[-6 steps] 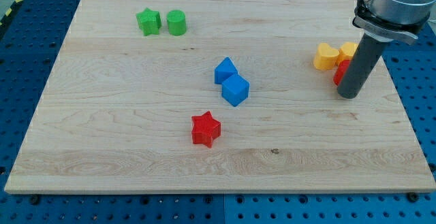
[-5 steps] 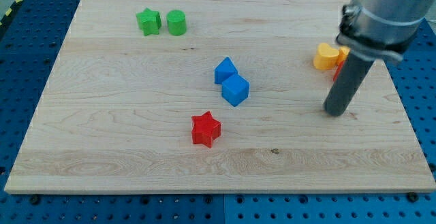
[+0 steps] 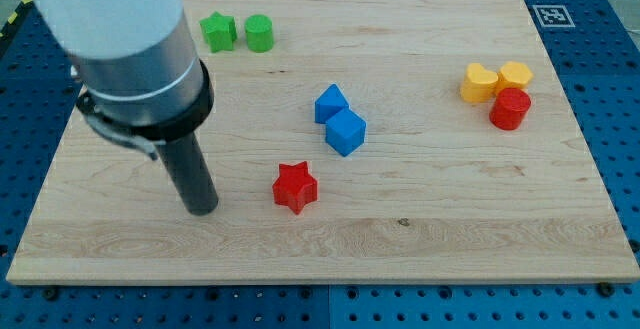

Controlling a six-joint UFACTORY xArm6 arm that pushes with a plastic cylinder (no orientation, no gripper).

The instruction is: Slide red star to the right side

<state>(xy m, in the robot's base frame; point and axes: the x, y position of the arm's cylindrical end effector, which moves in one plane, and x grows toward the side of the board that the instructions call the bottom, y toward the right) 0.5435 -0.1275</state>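
The red star [image 3: 295,187] lies on the wooden board [image 3: 420,239], below the centre. My tip [image 3: 203,209] rests on the board to the left of the red star, with a gap of bare wood between them. The dark rod rises from it toward the view's upper left, under the grey arm body. Nothing covers the star.
Two blue blocks [image 3: 339,119] sit just above and right of the star. A green star [image 3: 218,31] and a green cylinder [image 3: 259,33] are at the top left. A yellow heart [image 3: 479,82], another yellow block [image 3: 515,73] and a red cylinder [image 3: 510,109] cluster at the right.
My tip has swept from the right side, beside the red cylinder, across to the left of the red star. The red star sits slightly further left than before. The red cylinder is now uncovered.
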